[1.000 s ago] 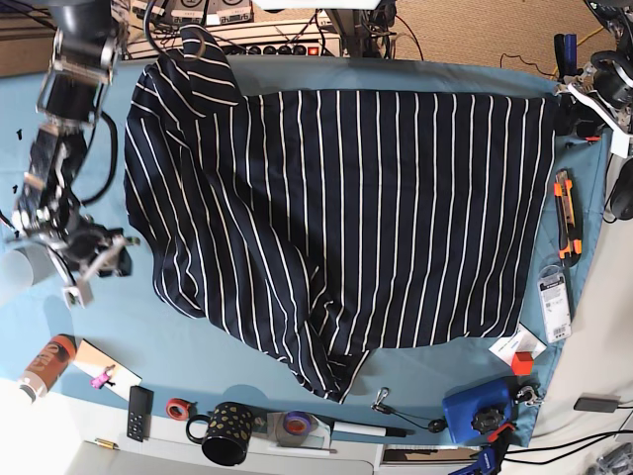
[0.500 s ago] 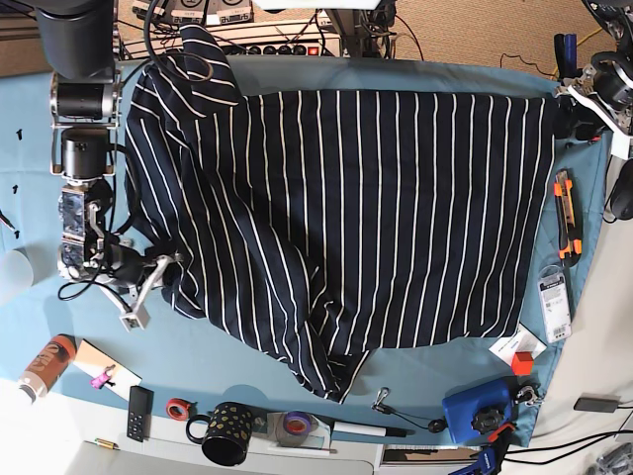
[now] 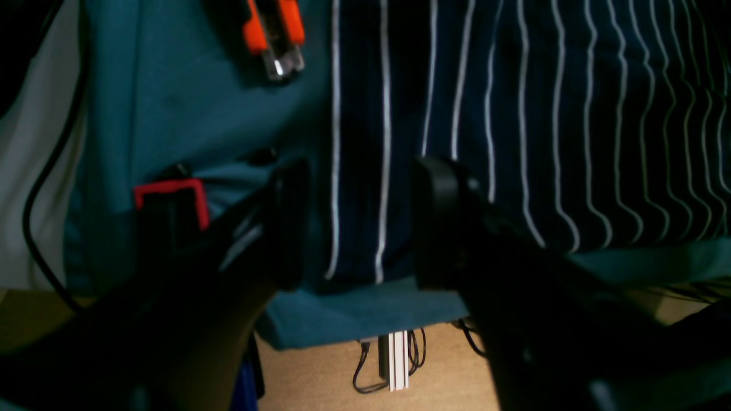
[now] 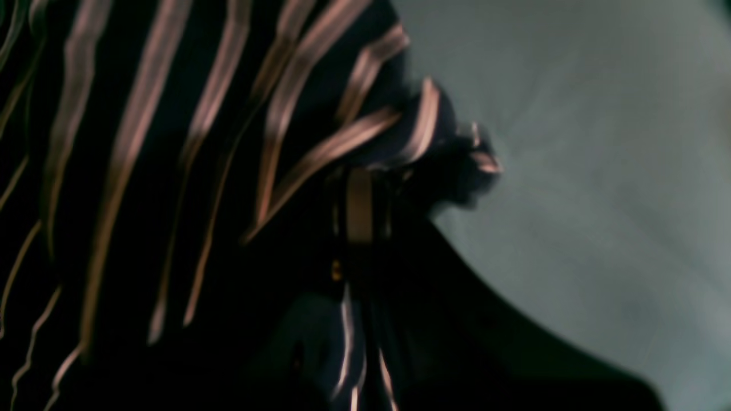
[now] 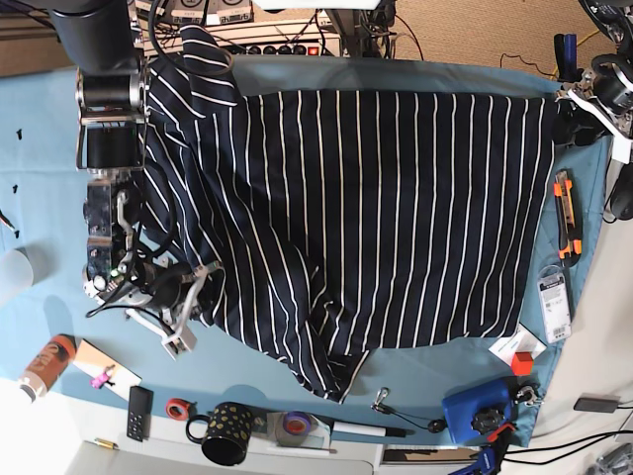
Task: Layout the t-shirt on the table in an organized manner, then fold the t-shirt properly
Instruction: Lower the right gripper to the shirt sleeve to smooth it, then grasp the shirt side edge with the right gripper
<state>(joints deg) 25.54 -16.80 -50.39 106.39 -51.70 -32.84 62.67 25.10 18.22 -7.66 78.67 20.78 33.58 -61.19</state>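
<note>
T-shirt [image 5: 376, 218]: mostly spread on table [image 5: 40, 129], lower hem rumpled, unfolded. Right gripper [image 5: 193, 297] clamped on its edge; left gripper [image 3: 354, 222] apart.

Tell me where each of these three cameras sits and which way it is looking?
Base: high above, looking straight down on the table and the t-shirt; the right gripper shows at the shirt's edge.
Left wrist: on the left arm, looking past its open left gripper at the shirt's corner and an orange-handled tool.
Right wrist: on the right arm, pressed close to bunched striped fabric; blurred.
Shared: all three show the t-shirt; base also shows the tool.
</note>
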